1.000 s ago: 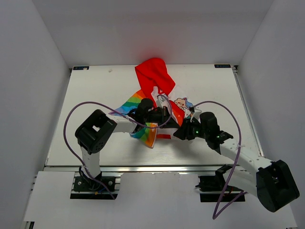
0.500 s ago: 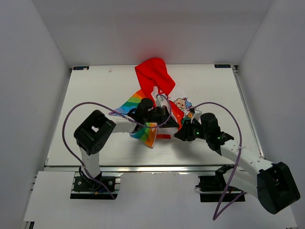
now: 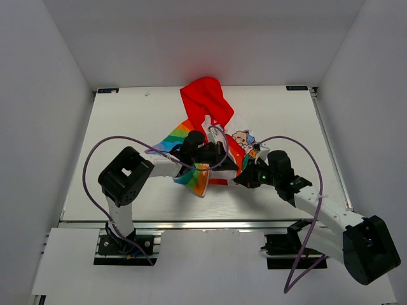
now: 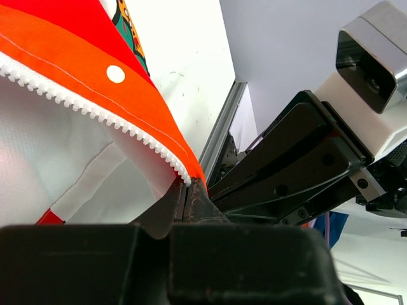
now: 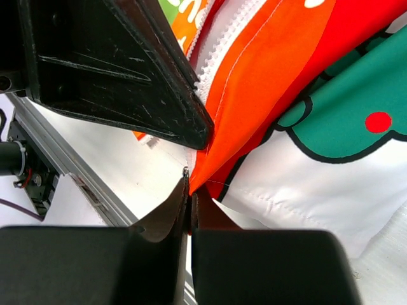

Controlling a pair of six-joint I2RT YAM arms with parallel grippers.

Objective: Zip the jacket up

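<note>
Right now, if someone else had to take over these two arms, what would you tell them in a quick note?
Left hand: shut on the jacket, at the lower end of one zipper edge.
Right hand: shut on the lower corner of the same front edge.
Jacket: bunched on the table, between the arms.
Done: one edge pinched, by both hands.
To do: join the ends and zip up; the front is open.

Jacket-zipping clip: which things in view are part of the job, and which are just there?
Part of the job:
- jacket
- its zipper teeth
- left gripper, shut on the jacket's edge at the zipper end
- right gripper, shut on the orange edge

Just there:
- table
- purple cables
</note>
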